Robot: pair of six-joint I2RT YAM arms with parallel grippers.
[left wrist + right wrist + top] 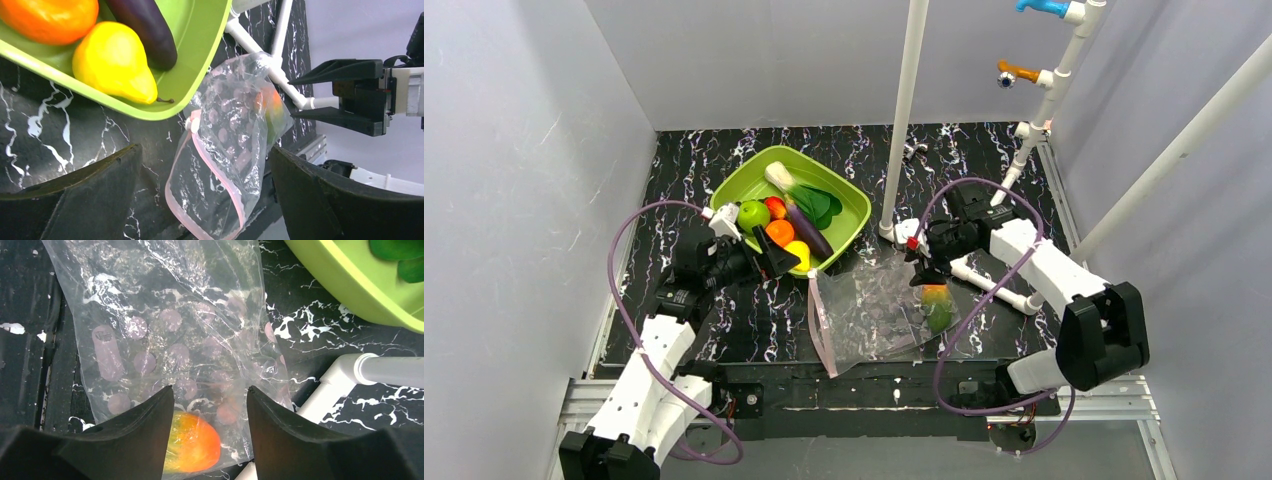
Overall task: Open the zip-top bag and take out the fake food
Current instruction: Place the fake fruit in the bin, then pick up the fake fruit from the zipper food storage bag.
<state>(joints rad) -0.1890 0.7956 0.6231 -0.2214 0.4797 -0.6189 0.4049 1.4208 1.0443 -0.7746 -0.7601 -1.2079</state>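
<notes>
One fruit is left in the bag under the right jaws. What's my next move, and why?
Probably lower the right gripper and close on the bag at its closed end, beside the orange-green fruit. Both grippers are open, and the pink zip mouth gapes toward the left gripper, so lifting there should slide the fruit out.

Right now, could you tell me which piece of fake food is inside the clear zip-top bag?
The orange-and-green plastic fruit, alone in the clear crinkly bag; the other pieces all lie in the lime-green square tray.
</notes>
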